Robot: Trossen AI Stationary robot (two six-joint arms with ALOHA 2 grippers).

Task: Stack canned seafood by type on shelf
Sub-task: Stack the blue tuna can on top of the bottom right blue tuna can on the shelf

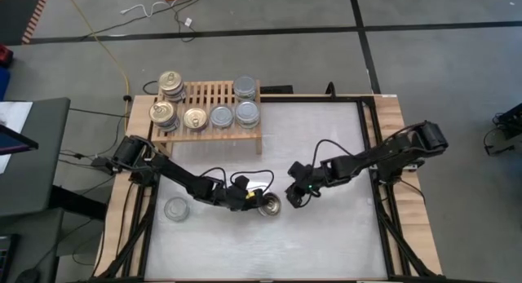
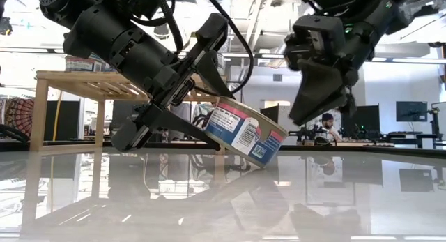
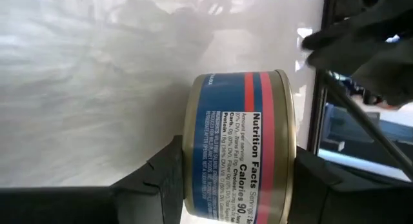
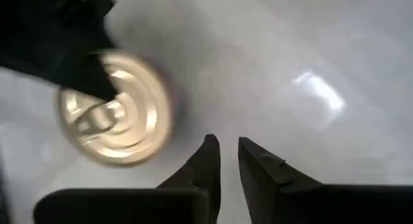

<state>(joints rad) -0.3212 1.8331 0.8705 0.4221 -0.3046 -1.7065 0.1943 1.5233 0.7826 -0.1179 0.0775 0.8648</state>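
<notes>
Left gripper (image 2: 202, 106) pinches a blue-label tin (image 2: 244, 134), tilted, lower rim on the bench (image 1: 326, 234). Right gripper (image 4: 229, 153) just beside it, fingers slightly parted, holding nothing.

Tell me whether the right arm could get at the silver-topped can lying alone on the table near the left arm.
Probably not directly. The lone can lies beyond the left gripper, which holds a gold-topped can tilted on the table. That arm stretches between it and the right gripper, blocking the way.
</notes>
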